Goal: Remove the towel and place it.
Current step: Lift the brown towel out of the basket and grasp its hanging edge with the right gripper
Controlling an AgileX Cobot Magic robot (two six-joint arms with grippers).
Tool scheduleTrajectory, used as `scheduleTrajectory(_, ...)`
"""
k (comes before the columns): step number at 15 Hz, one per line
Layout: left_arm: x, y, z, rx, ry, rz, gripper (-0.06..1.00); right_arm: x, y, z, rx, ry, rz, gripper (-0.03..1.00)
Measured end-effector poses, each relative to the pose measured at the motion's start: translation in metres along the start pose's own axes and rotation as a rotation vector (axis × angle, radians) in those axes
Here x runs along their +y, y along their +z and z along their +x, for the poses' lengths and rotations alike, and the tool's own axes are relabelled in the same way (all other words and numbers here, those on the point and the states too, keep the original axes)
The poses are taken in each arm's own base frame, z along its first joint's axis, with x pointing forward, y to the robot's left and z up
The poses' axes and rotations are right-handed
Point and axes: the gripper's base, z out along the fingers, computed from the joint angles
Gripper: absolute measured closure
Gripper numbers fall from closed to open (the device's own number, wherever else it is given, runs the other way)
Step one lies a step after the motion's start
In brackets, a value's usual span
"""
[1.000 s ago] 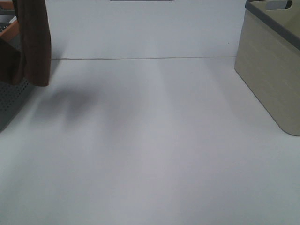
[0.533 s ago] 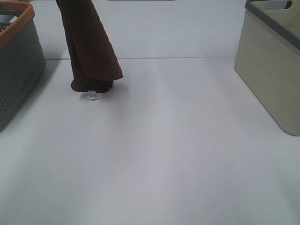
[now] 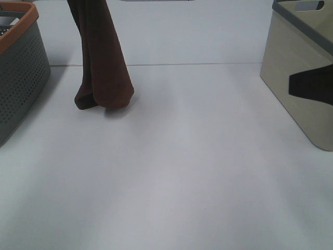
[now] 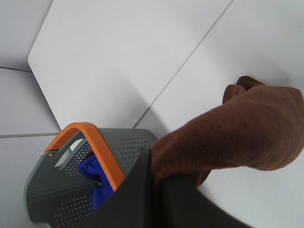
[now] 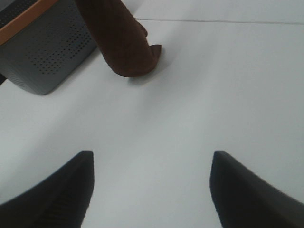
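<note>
The dark reddish-brown towel (image 3: pixel 104 62) hangs in a long fold from above the top edge of the exterior view. Its lower end reaches the white table just right of the grey basket. My left gripper (image 4: pixel 153 166) is shut on the towel's upper part (image 4: pixel 237 128); the gripper itself is out of the exterior view. The towel also shows in the right wrist view (image 5: pixel 123 42). My right gripper (image 5: pixel 149 190) is open and empty, well apart from the towel. Its dark tip (image 3: pixel 312 83) shows in front of the beige basket. The white tag is hidden.
A grey perforated basket with an orange rim (image 3: pixel 21 67) stands at the far left, with a blue cloth (image 4: pixel 92 180) inside. A beige basket with a grey rim (image 3: pixel 291 104) stands at the far right. White table (image 3: pixel 171 172) lies between them.
The towel swung right, from over the grey basket to the table beside it, and its lower end came down. The white tag went out of sight. The right gripper's tip entered at the right.
</note>
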Motion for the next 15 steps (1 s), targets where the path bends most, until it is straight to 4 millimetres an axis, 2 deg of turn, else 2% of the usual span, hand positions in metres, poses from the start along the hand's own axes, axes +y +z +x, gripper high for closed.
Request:
scheduleTrajectory(2,-0.004,0.008,-0.002,-0.005,0.009,0.001,0.94,0.002,0.031,-0.001,0.07,-0.051,-0.053,0.37)
scheduleTrajectory(3,-0.005,0.01,-0.003,-0.005,0.011,0.002,0.94,0.005,0.038,-0.002,0.08,-0.077,-0.058,0.37)
scheduleTrajectory(7,-0.007,0.014,-0.004,-0.009,0.0,0.006,0.94,0.033,0.109,-0.017,0.136,-0.232,-0.054,0.37)
scheduleTrajectory(11,-0.01,0.015,-0.004,-0.008,-0.047,0.033,0.94,0.054,0.165,-0.029,0.173,-0.273,-0.103,0.45)
scheduleTrajectory(15,-0.013,0.019,-0.005,-0.004,-0.11,0.046,0.94,0.092,0.201,-0.034,0.167,-0.334,-0.18,0.46)
